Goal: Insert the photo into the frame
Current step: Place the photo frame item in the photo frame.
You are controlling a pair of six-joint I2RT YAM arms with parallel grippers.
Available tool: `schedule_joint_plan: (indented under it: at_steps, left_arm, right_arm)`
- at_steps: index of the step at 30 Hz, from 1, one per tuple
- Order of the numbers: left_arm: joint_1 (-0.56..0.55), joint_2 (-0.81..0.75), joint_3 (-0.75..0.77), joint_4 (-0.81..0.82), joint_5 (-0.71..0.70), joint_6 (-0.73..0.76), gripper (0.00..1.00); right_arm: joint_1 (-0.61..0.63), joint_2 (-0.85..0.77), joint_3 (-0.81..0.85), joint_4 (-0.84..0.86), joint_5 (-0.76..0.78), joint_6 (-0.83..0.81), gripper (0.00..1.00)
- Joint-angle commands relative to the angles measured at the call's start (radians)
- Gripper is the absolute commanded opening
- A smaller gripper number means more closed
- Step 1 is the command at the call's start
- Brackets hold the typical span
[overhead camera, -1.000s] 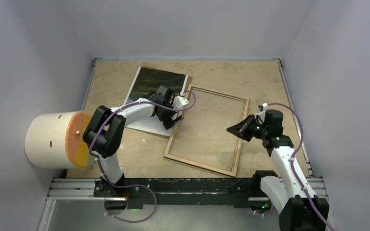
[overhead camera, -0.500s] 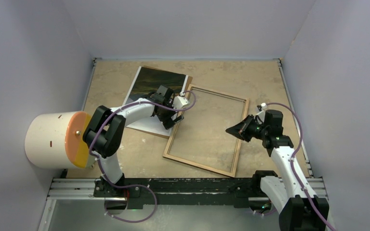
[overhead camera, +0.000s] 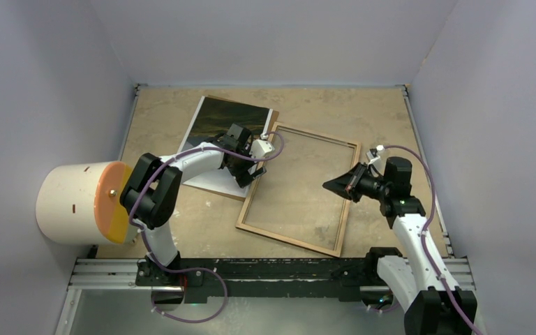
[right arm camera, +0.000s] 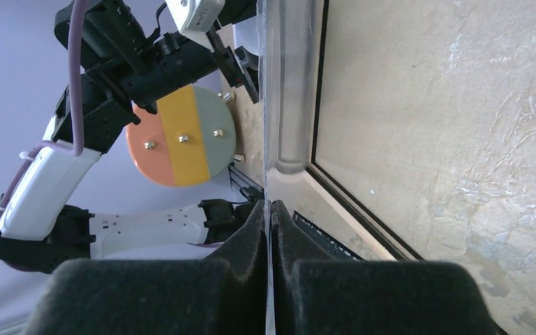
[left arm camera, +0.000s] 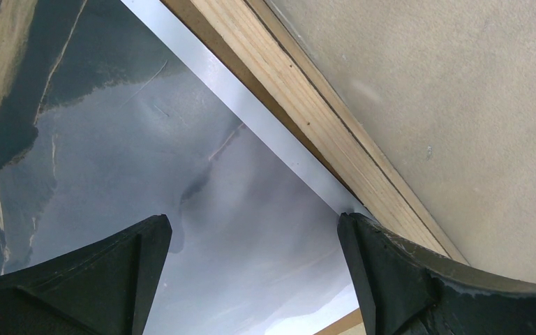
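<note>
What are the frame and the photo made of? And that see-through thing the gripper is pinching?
The frame looks like wood: pale grain shows on its rail. The photo looks like glossy paper, shiny with a white border. The clear sheet in the right gripper could be glass or plastic; I can't tell.

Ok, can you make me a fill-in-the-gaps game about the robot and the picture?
1. On the left end effector, over the photo, the jaws are ____.
2. On the right end effector, the jaws are ____.
3. Seen from above, the photo lies to the ____ of the frame.
Missing words: open, shut, left.
</note>
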Motion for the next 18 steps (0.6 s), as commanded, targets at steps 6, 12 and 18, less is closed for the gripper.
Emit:
schedule_joint_plan:
  at_steps: [6,12,18]
  left_arm:
    - [-0.012,-0.025,-0.007,-0.001,0.020,-0.008,1.00]
    - [-0.011,-0.025,-0.004,-0.004,0.020,-0.009,1.00]
    - [-0.012,-0.024,0.001,-0.004,0.023,-0.007,1.00]
  right_arm:
    - [0.032,-0.019,0.010,0.037,-0.057,0.014,0.00]
    - [0.032,-0.015,0.003,0.047,-0.053,0.031,0.00]
    - [0.035,-0.030,-0.006,0.080,-0.048,0.090,0.00]
